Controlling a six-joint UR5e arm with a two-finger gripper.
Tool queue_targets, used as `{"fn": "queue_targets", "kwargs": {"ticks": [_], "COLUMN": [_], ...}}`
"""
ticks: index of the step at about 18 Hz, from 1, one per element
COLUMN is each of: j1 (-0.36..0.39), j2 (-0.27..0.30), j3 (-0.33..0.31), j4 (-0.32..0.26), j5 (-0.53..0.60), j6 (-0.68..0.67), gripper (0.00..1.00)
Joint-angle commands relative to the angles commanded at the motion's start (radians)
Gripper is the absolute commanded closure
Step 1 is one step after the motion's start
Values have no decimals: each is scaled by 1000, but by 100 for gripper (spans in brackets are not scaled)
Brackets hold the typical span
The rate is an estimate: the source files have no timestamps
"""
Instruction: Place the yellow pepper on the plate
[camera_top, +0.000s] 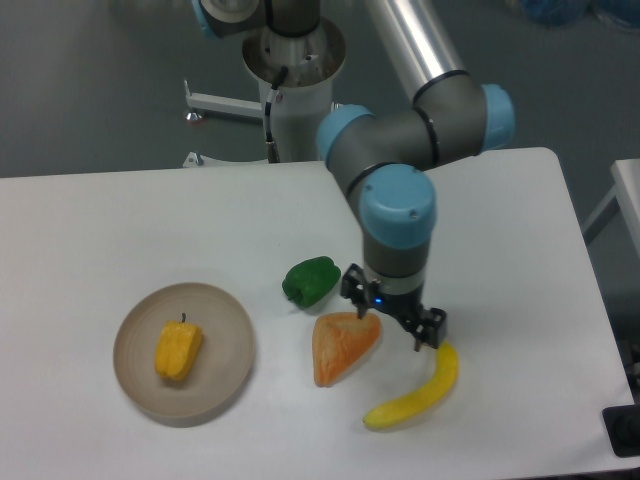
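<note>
Yellow pepper (178, 351): small, blocky, lobed, yellow-orange, short dark stem at its top end pointing toward the far side. Lies on its side inside the plate, slightly left of centre, long axis running roughly near-to-far. Nothing touching it.

Plate (228, 368): round, flat, beige-tan, low rim, much wider than the pepper. Sits flat on the white worktop, front-left area, 1 item in it.

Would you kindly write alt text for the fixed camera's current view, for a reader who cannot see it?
A yellow pepper lies on a round tan plate at the left of a white table. To its right, the robot arm's empty, open gripper hangs above an orange wedge and a banana, with a green pepper nearby.
</note>
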Motion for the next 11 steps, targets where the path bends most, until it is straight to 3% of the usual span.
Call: {"fn": "queue_targets", "kwargs": {"ticks": [11], "j1": [0], "j2": [-9], "j3": [0], "j4": [22], "j5": [0], "j6": [11], "gripper": [0]}}
